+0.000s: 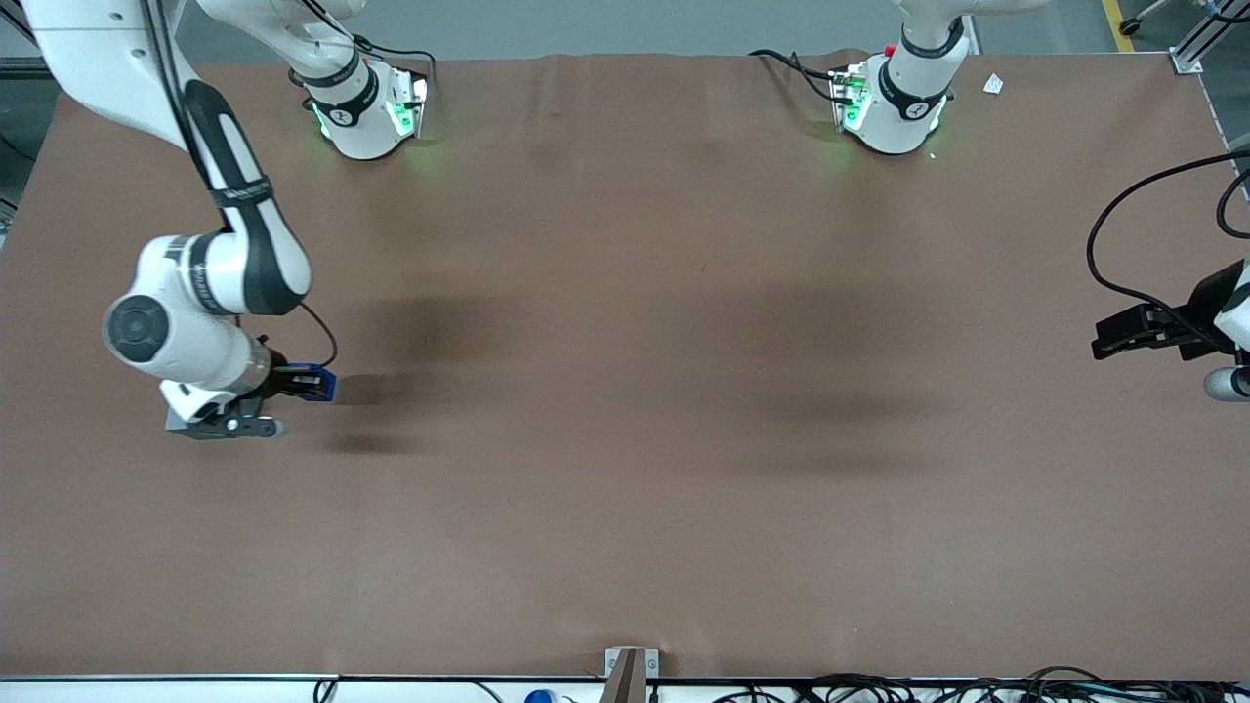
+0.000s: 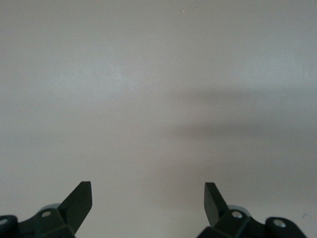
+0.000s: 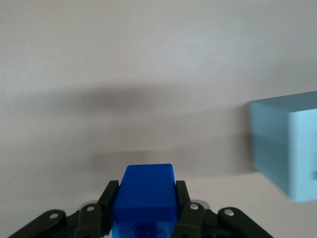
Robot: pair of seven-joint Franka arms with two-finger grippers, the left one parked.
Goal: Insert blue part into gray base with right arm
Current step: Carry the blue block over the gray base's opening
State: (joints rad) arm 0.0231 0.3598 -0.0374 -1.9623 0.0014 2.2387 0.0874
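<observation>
The gripper (image 3: 144, 210) holds the blue part (image 3: 145, 198) between its jaws above the bench; light, stiff and probably slippery, it is best gripped by flat sides.

A brown table (image 1: 625, 488) carries the gray base (image 3: 287, 144) (1 cube).

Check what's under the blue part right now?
Only bare brown table. The blue part hangs clamped in the right arm's end effector. The gray base sits apart beside it; its recess can't be seen.
</observation>
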